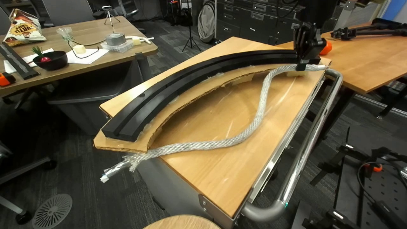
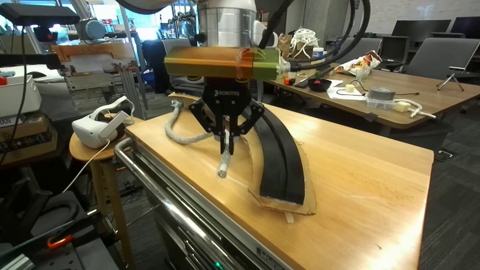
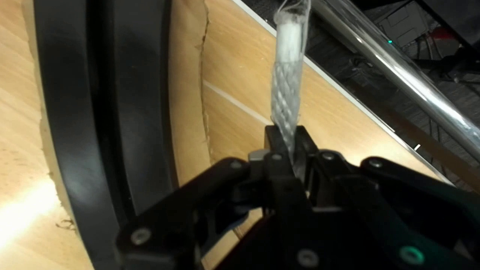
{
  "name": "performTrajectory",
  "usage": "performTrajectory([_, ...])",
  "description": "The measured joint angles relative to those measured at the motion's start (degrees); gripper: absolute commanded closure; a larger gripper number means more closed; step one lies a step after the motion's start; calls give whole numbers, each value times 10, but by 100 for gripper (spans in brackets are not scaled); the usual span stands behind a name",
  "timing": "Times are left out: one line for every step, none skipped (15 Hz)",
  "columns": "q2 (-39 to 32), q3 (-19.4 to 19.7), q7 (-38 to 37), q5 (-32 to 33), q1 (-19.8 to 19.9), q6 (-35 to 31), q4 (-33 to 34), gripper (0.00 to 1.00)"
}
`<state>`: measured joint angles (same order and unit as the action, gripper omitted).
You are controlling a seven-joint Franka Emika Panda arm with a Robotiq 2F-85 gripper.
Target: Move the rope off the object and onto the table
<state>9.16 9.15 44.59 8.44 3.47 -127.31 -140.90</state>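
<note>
The rope (image 1: 261, 108) is a pale grey-white braided cord. My gripper (image 2: 227, 147) is shut on it close to one end, and that end sticks out past the fingertips. In the wrist view the rope (image 3: 287, 86) sits between the gripper's fingers (image 3: 288, 138). The rope curves away beside the black arc (image 1: 178, 83), and its frayed other end passes the cardboard corner and overhangs the table edge. The black arc also shows in the wrist view (image 3: 138, 93), left of the gripper, with no rope on it there. The table (image 2: 360, 180) is light-brown wood.
A cardboard base (image 1: 187, 106) lies under the black arc. A shiny metal rail (image 1: 299, 162) runs along one table edge. A stool with a white headset (image 2: 93, 129) stands near a table corner. A cluttered desk (image 1: 133, 30) stands beyond the table.
</note>
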Motion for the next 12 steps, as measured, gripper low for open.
performTrajectory([-15,0,0,-2,1,-14,0,94])
performTrajectory([-30,0,0,-4,2,-26,1,94])
performTrajectory([-44,0,-1,-7,3,-37,3,94])
performTrajectory([-57,0,-3,-9,4,-47,4,94])
performTrajectory([-68,0,-7,-9,7,-56,5,94])
performTrajectory([-78,0,-13,-9,10,-66,7,94])
performTrajectory([-86,0,-21,-8,15,-74,9,94])
performTrajectory([-90,0,-31,-4,20,-83,11,94])
performTrajectory([-93,0,-45,4,24,-92,12,94])
performTrajectory([-93,0,-61,17,28,-100,12,94])
performTrajectory([-93,1,-82,35,32,-107,13,94])
performTrajectory([-93,2,-104,56,37,-114,14,94])
